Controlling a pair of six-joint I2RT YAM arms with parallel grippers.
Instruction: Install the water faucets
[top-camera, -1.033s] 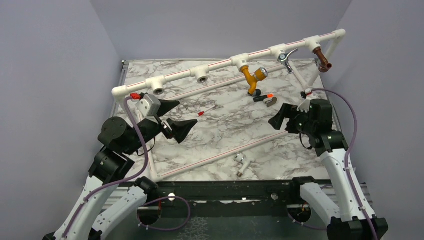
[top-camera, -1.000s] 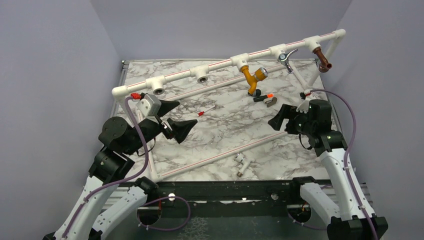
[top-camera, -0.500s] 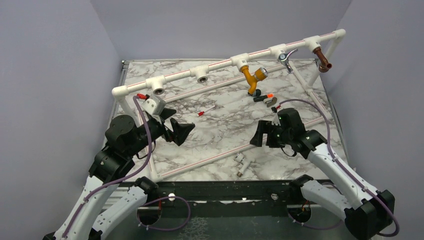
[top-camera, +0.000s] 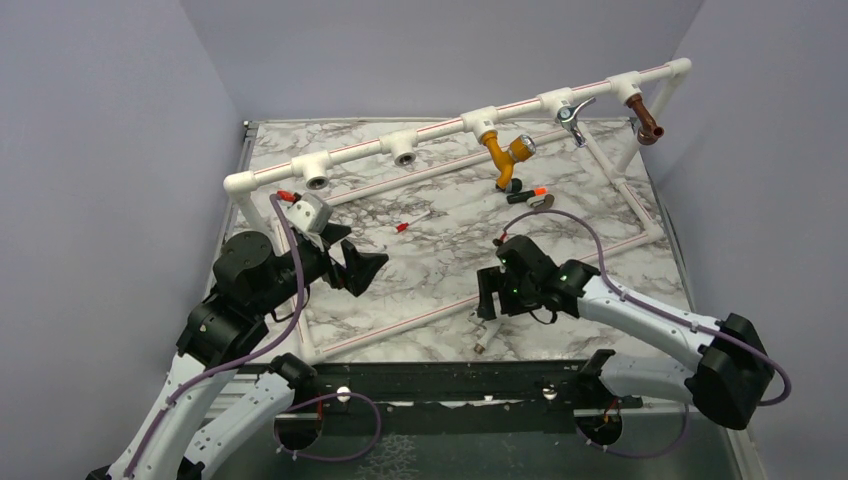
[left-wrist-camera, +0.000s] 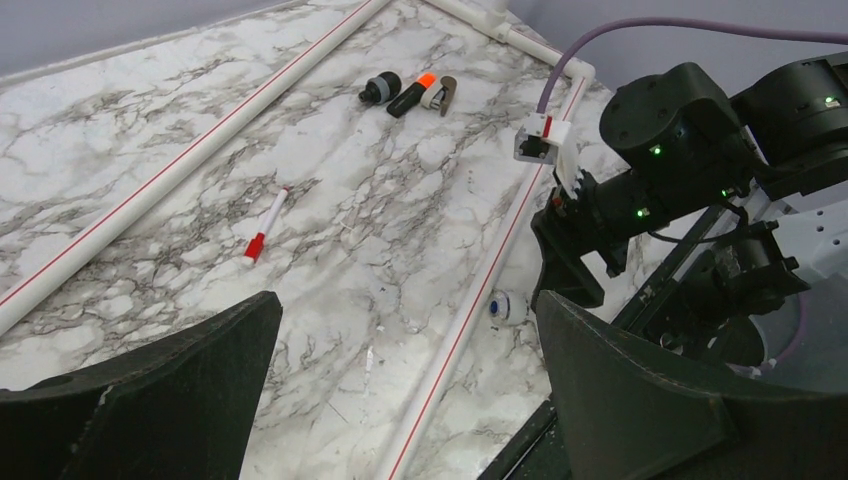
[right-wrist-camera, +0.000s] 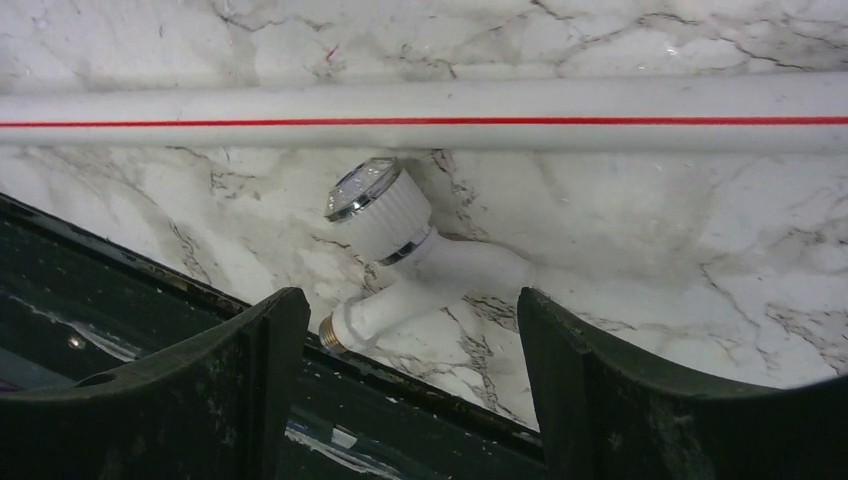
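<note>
Three mounted faucets (top-camera: 505, 152), one white faucet (right-wrist-camera: 440, 268)

pipe frame (top-camera: 440, 128) on table (top-camera: 450, 250) | forked faucet (top-camera: 507, 152), lever faucet (top-camera: 573, 115), elbow faucet (top-camera: 648, 122): on frame's top bar, right half | loose faucet (top-camera: 530, 196), pen (top-camera: 410, 222): on table inside frame | knob faucet (right-wrist-camera: 400, 250): on table just before frame's near rail, under right gripper (top-camera: 487, 300) | left gripper (top-camera: 360, 250): over frame's left end

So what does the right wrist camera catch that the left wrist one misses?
Only right wrist: the whole white faucet close up, silvery knob and brass thread, framed by the open right pincer. Only left wrist: the black-and-orange faucet, a red-tipped white stick and the right arm. Both: the marble table, the red-striped white pipe, and that faucet's knob, a mere speck in the left view.
</note>
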